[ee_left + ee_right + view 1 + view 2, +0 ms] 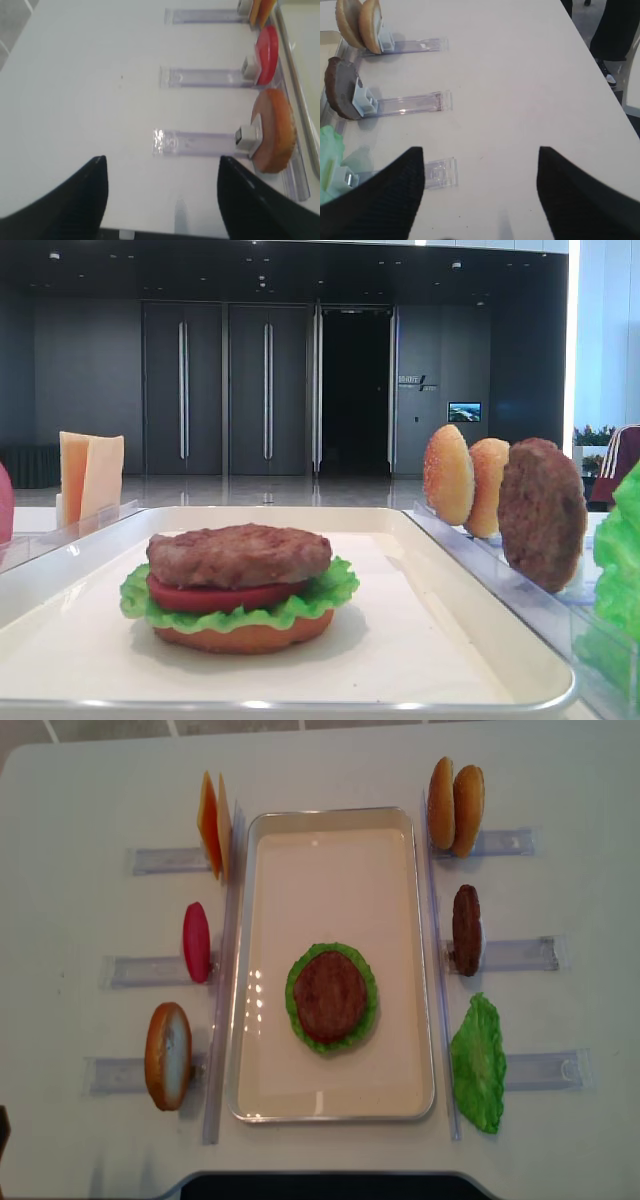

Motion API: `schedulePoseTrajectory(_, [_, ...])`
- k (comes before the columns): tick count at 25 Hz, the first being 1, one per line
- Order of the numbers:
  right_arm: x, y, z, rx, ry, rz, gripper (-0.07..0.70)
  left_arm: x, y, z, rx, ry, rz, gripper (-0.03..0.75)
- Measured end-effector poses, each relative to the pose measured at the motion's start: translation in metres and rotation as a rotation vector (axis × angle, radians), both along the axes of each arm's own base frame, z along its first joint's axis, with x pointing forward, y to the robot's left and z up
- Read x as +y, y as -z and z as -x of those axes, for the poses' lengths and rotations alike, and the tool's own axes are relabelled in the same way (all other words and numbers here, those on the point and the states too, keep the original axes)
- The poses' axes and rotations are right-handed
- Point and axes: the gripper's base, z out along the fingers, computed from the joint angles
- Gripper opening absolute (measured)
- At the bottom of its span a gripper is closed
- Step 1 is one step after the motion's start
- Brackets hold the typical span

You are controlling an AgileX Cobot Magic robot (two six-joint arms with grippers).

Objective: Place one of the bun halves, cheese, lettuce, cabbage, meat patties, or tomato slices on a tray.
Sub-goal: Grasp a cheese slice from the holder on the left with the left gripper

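Left gripper: the dark ribbed fingers are standing well apart over bare white table, holding nothing and touching nothing. Its wrist view is showing three clear plastic racks at close range, carrying a flat orange-brown bun half, a red tomato slice and a sliver of cheese at the top edge. The overhead view is giving the whole layout instead: left racks, then the white glossy-rimmed tray in the middle, then the right racks. On the tray a stack is sitting slightly below centre; the low front view is resolving its layers as bun bottom, frilly lettuce, tomato, and a grainy brown patty on top, where the overhead view is showing only patty ringed by green. Right racks are holding two domed sesame bun halves, a spare patty on edge, and a loose lettuce leaf. Right gripper: fingers likewise spread wide above the table, empty, with the right racks lying just to their left.
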Motion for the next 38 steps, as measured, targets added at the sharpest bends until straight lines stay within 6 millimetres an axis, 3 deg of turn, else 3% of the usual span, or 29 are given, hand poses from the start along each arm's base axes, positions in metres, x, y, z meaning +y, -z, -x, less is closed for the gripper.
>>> schedulePoseTrajectory(4, [0.000,0.000,0.000,0.000,0.000,0.000,0.485,0.003,-0.013,-0.017,0.184,-0.036,0.023,0.517])
schedulePoseTrajectory(9, [0.000,0.000,0.000,0.000,0.000,0.000,0.485,0.004,-0.050,-0.046,0.219,-0.102,0.117,0.517])
schedulePoseTrajectory(14, [0.000,0.000,0.000,0.000,0.000,0.000,0.485,0.000,-0.075,-0.093,0.312,-0.094,0.222,0.517])
schedulePoseTrajectory(25, [0.000,0.000,0.000,0.000,0.002,0.003,0.485,0.009,-0.059,-0.212,0.607,-0.045,0.177,0.517])
schedulePoseTrajectory(38, [0.000,0.000,0.000,0.000,0.002,0.003,0.485,0.020,-0.046,-0.321,0.671,-0.021,0.135,0.517])
